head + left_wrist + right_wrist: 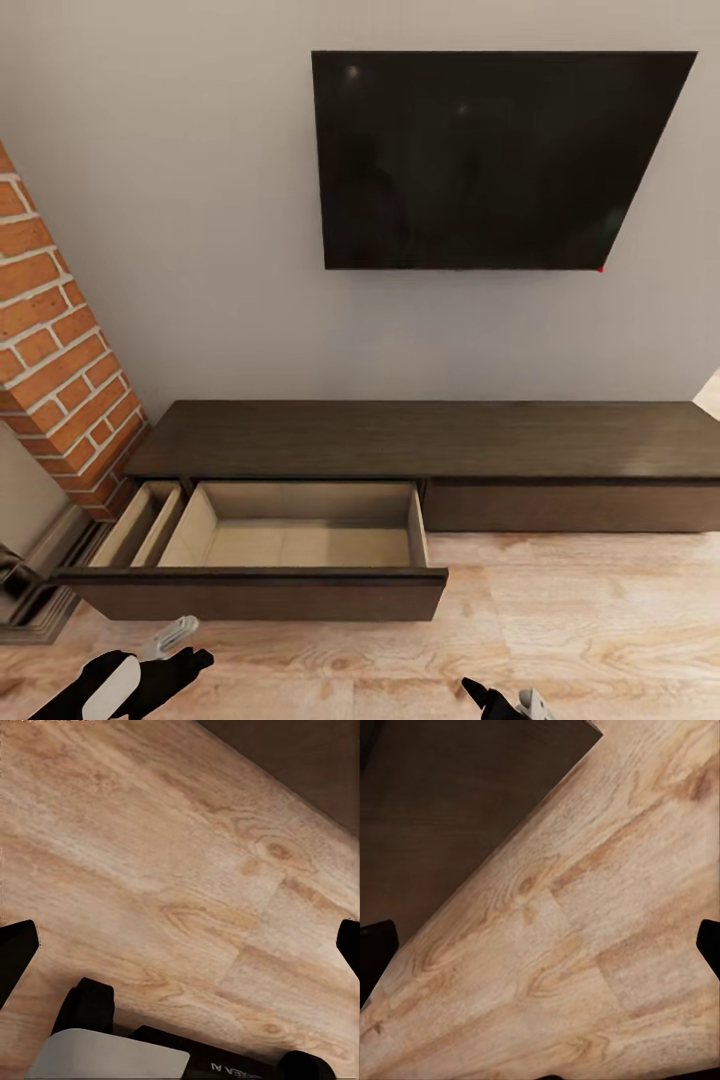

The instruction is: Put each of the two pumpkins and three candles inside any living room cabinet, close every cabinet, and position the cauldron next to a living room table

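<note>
Both grippers, left point(180, 945) and right point(540, 945), have fingers spread wide with nothing between them, above the wooden floor point(560, 620). Just beyond the left fingers, the cabinet point(420, 440) has a drawer point(290, 545) pulled out, bare inside. Farther, a television point(490, 160) hangs on the wall.

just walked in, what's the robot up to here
The robot faces the cabinet under a wall TV. Its left drawer is pulled out, and its pale inside looks bare. Both grippers, left and right, hang open over the wood floor, holding nothing. The cabinet still needs closing.
</note>
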`<state>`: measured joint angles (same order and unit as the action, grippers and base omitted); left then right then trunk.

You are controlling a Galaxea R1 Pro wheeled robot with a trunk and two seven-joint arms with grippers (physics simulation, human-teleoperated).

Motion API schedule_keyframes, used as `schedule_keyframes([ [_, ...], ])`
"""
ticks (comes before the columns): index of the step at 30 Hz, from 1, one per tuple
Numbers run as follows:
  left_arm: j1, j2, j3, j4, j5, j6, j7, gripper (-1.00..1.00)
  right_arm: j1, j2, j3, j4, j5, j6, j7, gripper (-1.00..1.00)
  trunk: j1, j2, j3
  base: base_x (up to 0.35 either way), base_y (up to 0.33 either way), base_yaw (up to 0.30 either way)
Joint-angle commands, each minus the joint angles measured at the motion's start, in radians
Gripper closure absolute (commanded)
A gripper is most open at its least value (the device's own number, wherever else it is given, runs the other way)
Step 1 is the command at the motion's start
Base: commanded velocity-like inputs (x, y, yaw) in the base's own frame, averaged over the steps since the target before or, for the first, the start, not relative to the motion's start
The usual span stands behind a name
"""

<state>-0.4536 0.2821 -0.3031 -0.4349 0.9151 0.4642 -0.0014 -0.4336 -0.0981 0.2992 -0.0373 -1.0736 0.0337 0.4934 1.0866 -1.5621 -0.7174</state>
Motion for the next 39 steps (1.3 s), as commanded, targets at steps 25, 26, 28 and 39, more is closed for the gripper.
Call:
schedule_keyframes([
  [25, 0.0, -0.068, -0.023, 0.031, -0.061, -0.122, 0.151, -1.0, 0.0, 0.006, 0.014, 0.0, -0.009, 0.0, -0.133, -1.0, -0.05, 0.091, 0.04, 0.0, 0.0, 0.239],
  [26, 0.0, -0.07, -0.027, 0.031, -0.063, -0.123, 0.152, -1.0, 0.0, 0.006, 0.015, 0.0, -0.009, 0.0, -0.134, -1.0, -0.05, 0.091, 0.04, 0.0, 0.0, 0.234],
  [28, 0.0, -0.072, -0.031, 0.031, -0.065, -0.123, 0.152, -1.0, -0.001, 0.006, 0.015, 0.0, -0.009, 0.0, -0.134, -1.0, -0.05, 0.091, 0.04, 0.0, 0.0, 0.135],
  [39, 0.0, -0.074, -0.036, 0.031, -0.068, -0.124, 0.152, -1.0, 0.0, 0.007, 0.016, -0.001, -0.008, -0.005, -0.134, -1.0, -0.05, 0.091, 0.04, -0.024, -0.069, 0.041],
])
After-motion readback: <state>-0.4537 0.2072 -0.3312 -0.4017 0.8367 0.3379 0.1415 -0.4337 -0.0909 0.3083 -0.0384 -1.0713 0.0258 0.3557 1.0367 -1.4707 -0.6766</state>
